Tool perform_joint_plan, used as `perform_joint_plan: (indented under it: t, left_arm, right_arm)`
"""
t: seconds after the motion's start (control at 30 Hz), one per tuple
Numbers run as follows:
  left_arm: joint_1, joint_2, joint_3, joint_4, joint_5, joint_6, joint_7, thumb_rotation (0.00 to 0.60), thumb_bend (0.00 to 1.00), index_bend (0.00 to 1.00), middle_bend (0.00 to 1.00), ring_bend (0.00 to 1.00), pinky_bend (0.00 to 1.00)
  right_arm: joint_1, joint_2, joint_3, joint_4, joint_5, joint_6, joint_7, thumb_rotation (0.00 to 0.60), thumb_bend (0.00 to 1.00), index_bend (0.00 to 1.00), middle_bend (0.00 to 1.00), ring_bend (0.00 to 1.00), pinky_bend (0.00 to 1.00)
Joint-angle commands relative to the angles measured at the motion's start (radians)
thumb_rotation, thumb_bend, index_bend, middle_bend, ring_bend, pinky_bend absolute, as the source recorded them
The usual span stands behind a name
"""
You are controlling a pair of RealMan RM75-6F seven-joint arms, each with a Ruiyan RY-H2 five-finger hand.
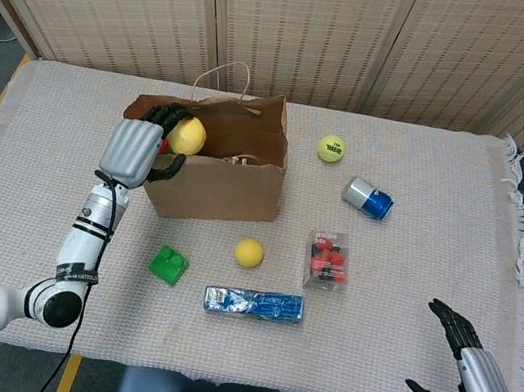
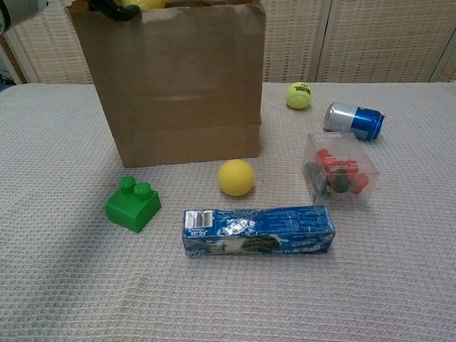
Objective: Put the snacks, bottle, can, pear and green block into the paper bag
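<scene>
My left hand point(image 1: 139, 146) holds the yellow pear point(image 1: 186, 135) over the open top of the brown paper bag point(image 1: 218, 183); in the chest view the pear point(image 2: 142, 3) peeks above the bag point(image 2: 174, 85) at the frame's top. In front of the bag lie the green block point(image 1: 169, 265) point(image 2: 132, 204), the blue snack pack point(image 1: 254, 303) point(image 2: 258, 231) and a clear box of red snacks point(image 1: 329, 260) point(image 2: 339, 169). The blue can point(image 1: 368, 198) point(image 2: 355, 120) lies on its side to the right. My right hand point(image 1: 470, 367) hangs open at the table's near right corner.
A yellow ball point(image 1: 249, 252) point(image 2: 236, 177) sits just in front of the bag. A tennis ball point(image 1: 331, 148) point(image 2: 299, 95) rests behind the can. Woven screens stand behind the table point(image 1: 404, 312).
</scene>
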Motion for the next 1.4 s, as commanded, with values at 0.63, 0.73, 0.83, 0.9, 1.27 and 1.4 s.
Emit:
perform_joint_plan:
  t: [0.63, 0.73, 0.83, 0.9, 1.27, 1.4]
  left_arm:
    - [0.144, 0.209, 0.065, -0.245, 0.097, 0.076, -0.112, 0.600, 0.41, 0.15, 0.06, 0.06, 0.30]
    - [0.209, 0.277, 0.110, -0.275, 0.176, 0.093, -0.162, 0.600, 0.42, 0.19, 0.11, 0.10, 0.33]
    - [0.238, 0.305, 0.133, -0.282, 0.216, 0.098, -0.193, 0.600, 0.44, 0.23, 0.14, 0.13, 0.36]
    - [0.297, 0.355, 0.187, -0.289, 0.293, 0.110, -0.251, 0.600, 0.45, 0.25, 0.16, 0.15, 0.38]
    - [0.456, 0.353, 0.540, -0.048, 0.848, 0.112, -0.366, 0.600, 0.37, 0.21, 0.12, 0.13, 0.39]
    - [0.436, 0.304, 0.561, -0.063, 0.853, 0.011, -0.245, 0.600, 0.34, 0.08, 0.03, 0.03, 0.26]
  right_arm:
    - [-0.019, -0.010, 0.002, 0.014, -0.006, 0.027, -0.021, 0.600, 0.01, 0.00, 0.00, 0.00, 0.00]
    - [-0.019, -0.009, 0.000, 0.017, -0.011, 0.027, -0.019, 0.600, 0.01, 0.00, 0.00, 0.00, 0.00]
    - [-0.019, -0.009, -0.001, 0.018, -0.012, 0.028, -0.019, 0.600, 0.01, 0.00, 0.00, 0.00, 0.00]
    - [-0.019, -0.009, -0.001, 0.019, -0.014, 0.028, -0.020, 0.600, 0.01, 0.00, 0.00, 0.00, 0.00]
    - [-0.011, -0.018, -0.006, 0.003, -0.029, 0.009, -0.064, 0.600, 0.01, 0.00, 0.00, 0.00, 0.00]
    - [-0.007, -0.016, -0.006, 0.002, -0.027, 0.001, -0.064, 0.600, 0.01, 0.00, 0.00, 0.00, 0.00]
